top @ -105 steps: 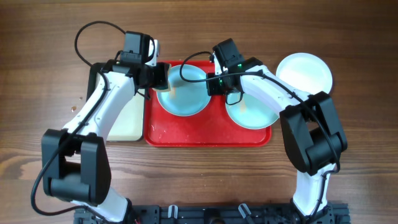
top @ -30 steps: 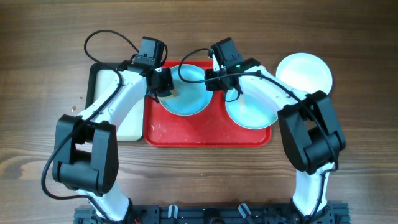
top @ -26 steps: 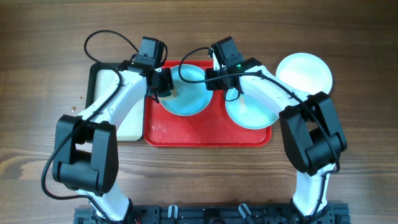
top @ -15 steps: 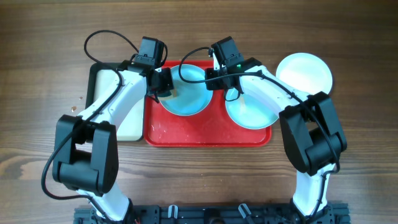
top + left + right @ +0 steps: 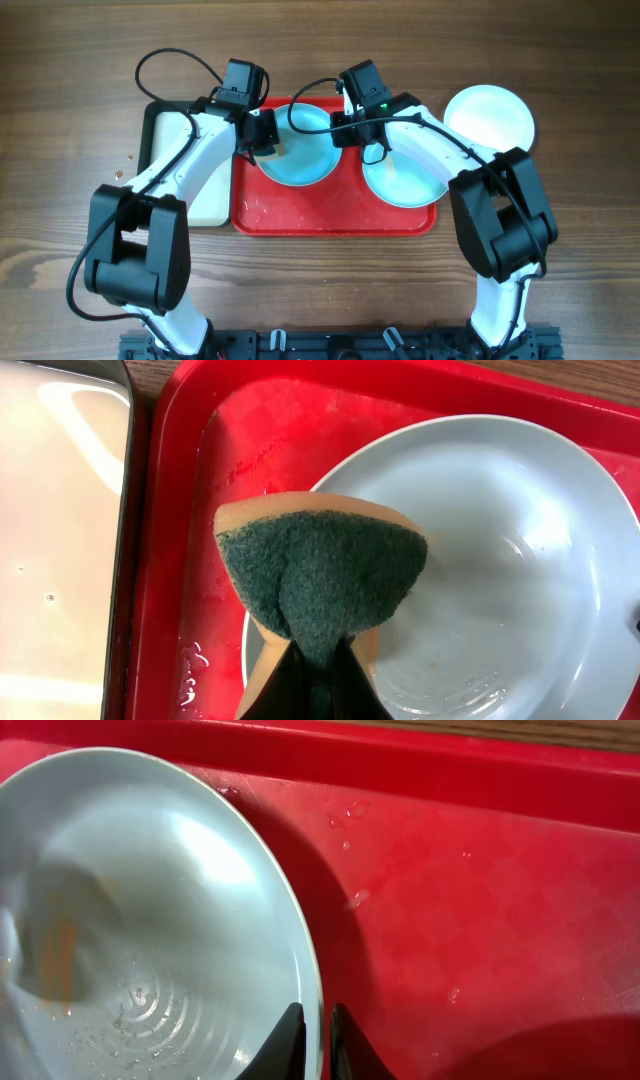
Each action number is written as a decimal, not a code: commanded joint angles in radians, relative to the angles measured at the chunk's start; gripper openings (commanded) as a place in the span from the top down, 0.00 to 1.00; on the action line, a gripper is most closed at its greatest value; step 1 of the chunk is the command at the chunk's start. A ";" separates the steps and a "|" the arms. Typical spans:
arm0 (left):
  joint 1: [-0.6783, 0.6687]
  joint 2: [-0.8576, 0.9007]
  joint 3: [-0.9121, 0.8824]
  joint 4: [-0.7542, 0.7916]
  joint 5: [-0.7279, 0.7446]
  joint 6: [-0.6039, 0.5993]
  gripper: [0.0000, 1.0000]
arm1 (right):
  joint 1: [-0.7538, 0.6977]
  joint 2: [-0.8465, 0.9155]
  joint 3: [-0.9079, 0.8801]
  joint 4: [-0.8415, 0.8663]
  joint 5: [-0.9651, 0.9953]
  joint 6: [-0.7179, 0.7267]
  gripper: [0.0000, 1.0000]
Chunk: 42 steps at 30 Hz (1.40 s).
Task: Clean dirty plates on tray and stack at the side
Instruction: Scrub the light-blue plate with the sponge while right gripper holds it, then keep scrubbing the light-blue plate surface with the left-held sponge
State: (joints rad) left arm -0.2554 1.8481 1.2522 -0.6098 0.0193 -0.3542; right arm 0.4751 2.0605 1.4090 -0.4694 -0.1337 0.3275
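Note:
On the red tray (image 5: 330,215) lie two pale aqua plates, one at the left (image 5: 300,165) and one at the right (image 5: 405,185). A white plate (image 5: 490,115) sits on the table to the tray's right. My left gripper (image 5: 320,695) is shut on a tan sponge with a green scouring face (image 5: 320,575), held over the left plate's (image 5: 520,560) left rim. My right gripper (image 5: 317,1035) is shut on that same plate's (image 5: 150,890) right rim, one finger inside and one outside. Both grippers, left (image 5: 262,135) and right (image 5: 345,130), flank this plate in the overhead view.
A black-rimmed tray with a cream inside (image 5: 195,195) lies against the red tray's left side. Water drops speckle the red tray's floor (image 5: 480,920) and the held plate. Bare wooden table surrounds everything.
My left arm has come down, bringing the sponge lower over the left plate's rim. Over the last second nothing visibly moves.

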 commanded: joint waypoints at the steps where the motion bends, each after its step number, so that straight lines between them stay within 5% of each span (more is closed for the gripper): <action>1: -0.007 0.007 0.006 0.000 -0.017 0.010 0.96 | 0.005 0.029 -0.010 -0.003 0.002 0.014 0.90; 42: -0.031 0.029 0.006 0.031 -0.051 0.010 0.96 | 0.010 0.038 -0.028 0.010 -0.024 0.017 0.96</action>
State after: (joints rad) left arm -0.2626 1.8500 1.2522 -0.5976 -0.0185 -0.3538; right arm 0.4770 2.0701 1.3937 -0.4633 -0.1421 0.3386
